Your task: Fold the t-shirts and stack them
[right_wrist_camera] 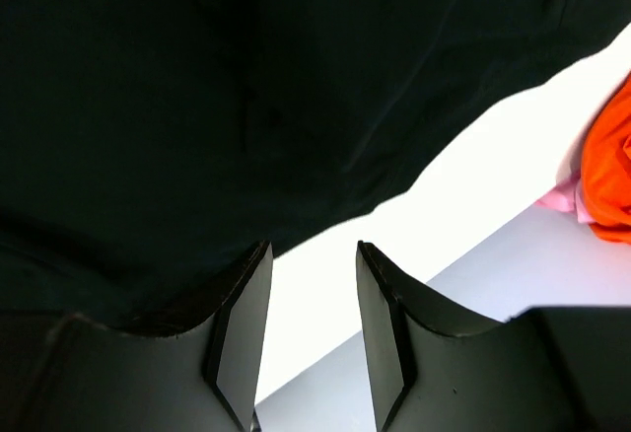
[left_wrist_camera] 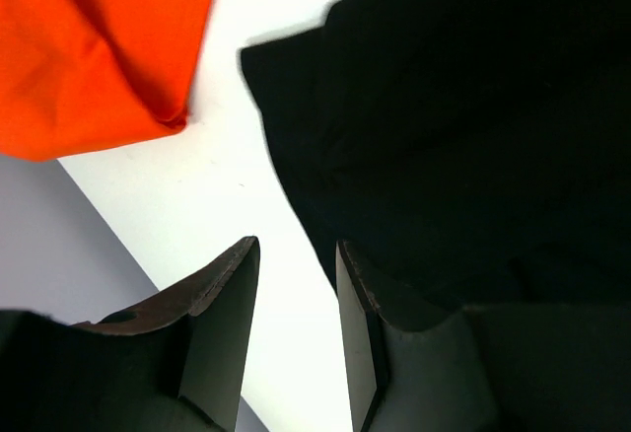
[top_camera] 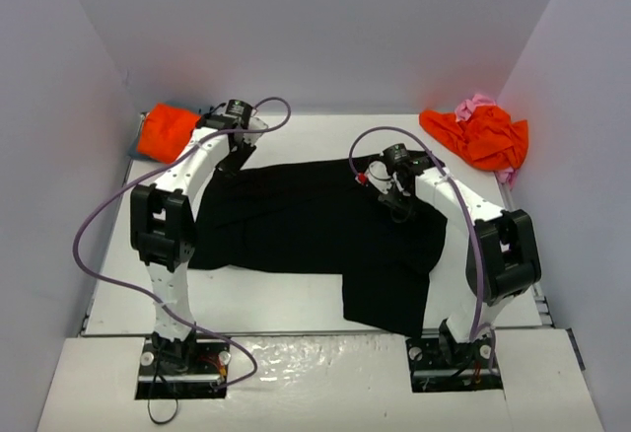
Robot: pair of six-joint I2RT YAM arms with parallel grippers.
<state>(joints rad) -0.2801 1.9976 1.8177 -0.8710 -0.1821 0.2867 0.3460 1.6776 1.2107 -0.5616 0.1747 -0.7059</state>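
Note:
A black t-shirt (top_camera: 306, 225) lies spread across the middle of the white table, its near-right part hanging toward the front. My left gripper (top_camera: 230, 164) hovers at the shirt's far-left corner. In the left wrist view it (left_wrist_camera: 296, 245) is open, with bare table between the fingers and the black cloth (left_wrist_camera: 444, 107) just to the right. My right gripper (top_camera: 399, 205) is over the shirt's far-right part. The right wrist view shows it (right_wrist_camera: 314, 247) open and empty at the edge of the black cloth (right_wrist_camera: 197, 87).
A folded orange t-shirt (top_camera: 163, 131) (left_wrist_camera: 89, 47) lies in the far-left corner. Another orange one (top_camera: 483, 136) (right_wrist_camera: 611, 176) sits on a pink one (top_camera: 478, 105) (right_wrist_camera: 560, 195) at the far right. Grey walls (top_camera: 325, 28) enclose the table on three sides.

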